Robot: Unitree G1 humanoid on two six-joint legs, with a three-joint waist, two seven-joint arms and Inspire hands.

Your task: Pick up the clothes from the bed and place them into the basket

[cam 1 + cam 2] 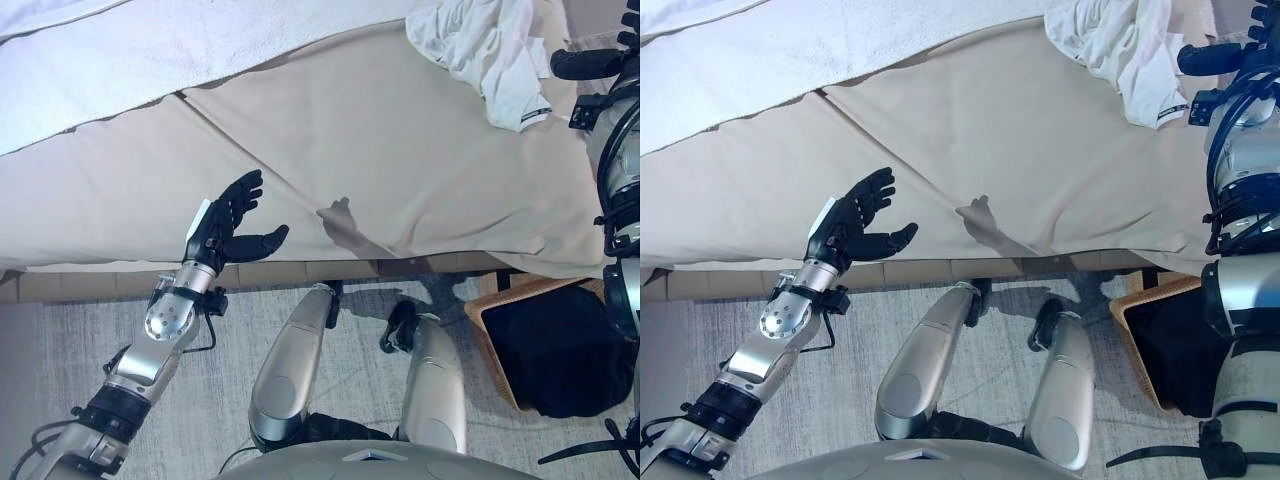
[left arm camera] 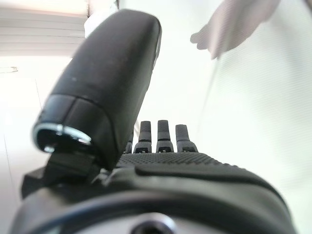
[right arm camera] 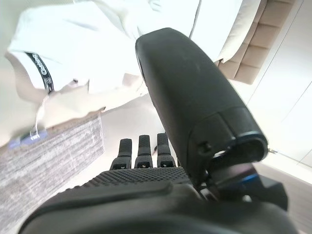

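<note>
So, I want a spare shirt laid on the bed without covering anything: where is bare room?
The beige cover is bare between the open left hand and the white clothes, and along the white blanket. The far right corner is crowded: the clothes lie there, with the open right hand beside them.

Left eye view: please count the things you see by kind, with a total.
White clothes, one heap: 1
Wicker basket with dark lining: 1
Bed: 1
Robot hand: 2, the left robot hand and the right robot hand
Total: 5
</note>
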